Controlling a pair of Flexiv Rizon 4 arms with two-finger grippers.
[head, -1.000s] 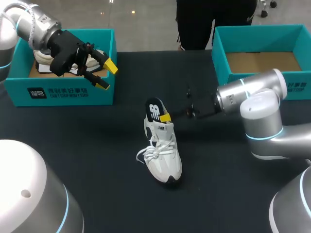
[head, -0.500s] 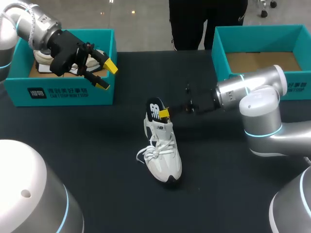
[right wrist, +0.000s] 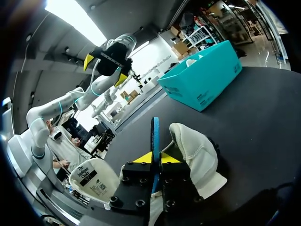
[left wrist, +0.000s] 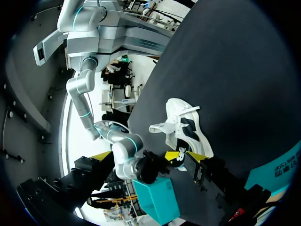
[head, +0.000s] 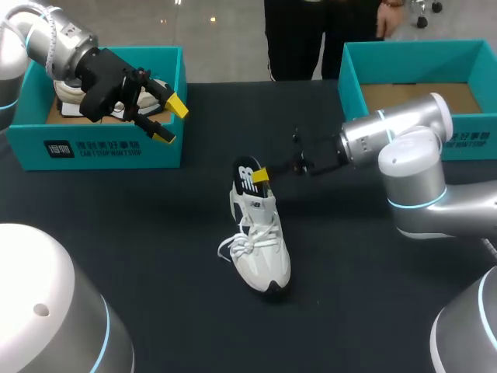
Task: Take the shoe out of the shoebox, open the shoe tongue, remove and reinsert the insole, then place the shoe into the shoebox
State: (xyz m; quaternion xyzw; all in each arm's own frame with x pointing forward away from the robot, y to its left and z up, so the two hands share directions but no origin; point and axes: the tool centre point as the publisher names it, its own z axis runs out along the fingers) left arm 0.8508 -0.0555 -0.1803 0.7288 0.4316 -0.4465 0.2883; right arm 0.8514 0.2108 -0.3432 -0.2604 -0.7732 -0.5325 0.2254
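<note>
A white shoe (head: 264,249) lies on the dark table with its toe toward the front edge. A black insole (head: 247,177) with a white logo stands up out of its heel opening. My right gripper (head: 262,175) comes in from the right and is shut on the insole's upper edge. In the right wrist view the thin insole (right wrist: 154,132) sits edge-on between the yellow tips of that gripper (right wrist: 154,157), with the shoe's heel (right wrist: 197,155) beside it. My left gripper (head: 169,118) hangs open and empty over the front wall of the left shoebox (head: 101,148).
A second white shoe (head: 74,93) lies inside the left teal shoebox. Another teal shoebox (head: 404,58) stands at the back right with only its cardboard floor showing. Dark tabletop (head: 155,233) surrounds the shoe.
My right gripper has shifted a little toward the far side and upward along the insole, its arm swinging back. The left arm and the shoe have kept still.
</note>
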